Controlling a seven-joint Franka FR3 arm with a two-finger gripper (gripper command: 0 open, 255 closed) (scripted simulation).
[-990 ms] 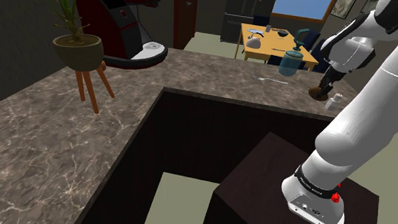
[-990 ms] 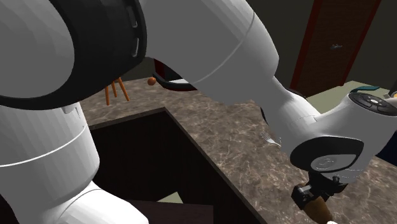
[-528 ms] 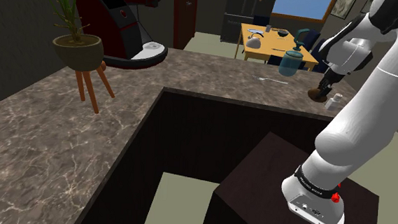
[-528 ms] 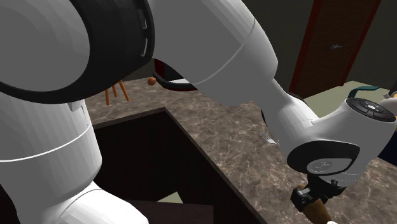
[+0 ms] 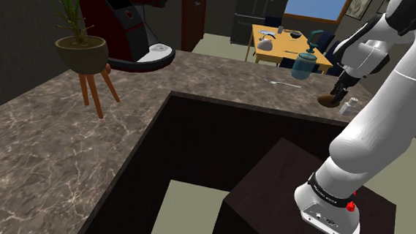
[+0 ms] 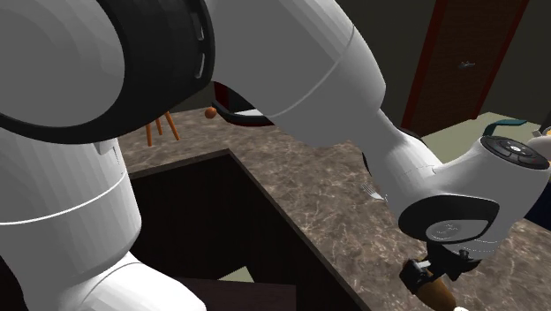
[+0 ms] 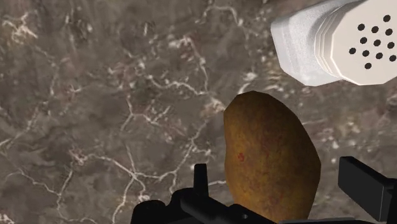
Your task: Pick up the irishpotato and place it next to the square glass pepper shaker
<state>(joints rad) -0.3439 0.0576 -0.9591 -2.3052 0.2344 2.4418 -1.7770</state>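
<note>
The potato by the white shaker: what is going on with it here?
The arm's black gripper hangs over the marbled countertop with a brown potato between its fingers. The fingers stand apart, with a gap on each side, so the potato is not clasped. It is close beside the white shaker, not touching it.

Brown, rough-skinned oval irishpotato point(image 7: 270, 159), one end pointing toward the pepper shaker point(image 7: 321, 48), over the dark marbled surface point(image 7: 95, 95), near the shaker but apart from it, pepper shaker white, faceted cap pierced with dark holes, standing at the shoulder view's far right
</note>
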